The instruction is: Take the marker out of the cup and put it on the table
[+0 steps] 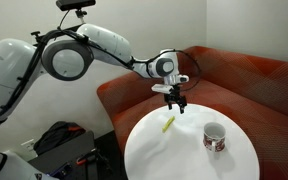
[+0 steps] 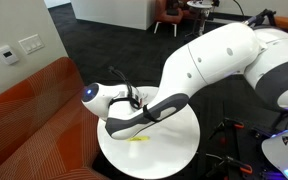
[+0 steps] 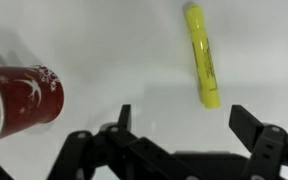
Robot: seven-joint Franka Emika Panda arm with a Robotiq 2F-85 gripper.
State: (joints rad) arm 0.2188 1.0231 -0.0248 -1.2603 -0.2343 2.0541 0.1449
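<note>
The yellow-green marker [image 1: 168, 124] lies flat on the white round table [image 1: 184, 155], apart from the cup. It also shows in the wrist view [image 3: 203, 55] and as a small yellow streak in an exterior view [image 2: 138, 139]. The dark red cup with white pattern [image 1: 214, 137] stands upright at the table's other side; in the wrist view [image 3: 24, 95] it sits at the left edge. My gripper [image 1: 177, 103] hovers above the table near the marker, open and empty, with its fingers spread in the wrist view [image 3: 189, 122].
A reddish-brown curved sofa [image 1: 244, 75] wraps behind the table. A black bag and equipment [image 1: 64, 145] sit on the floor beside the robot base. The arm's big white links [image 2: 224, 60] hide much of the table in an exterior view.
</note>
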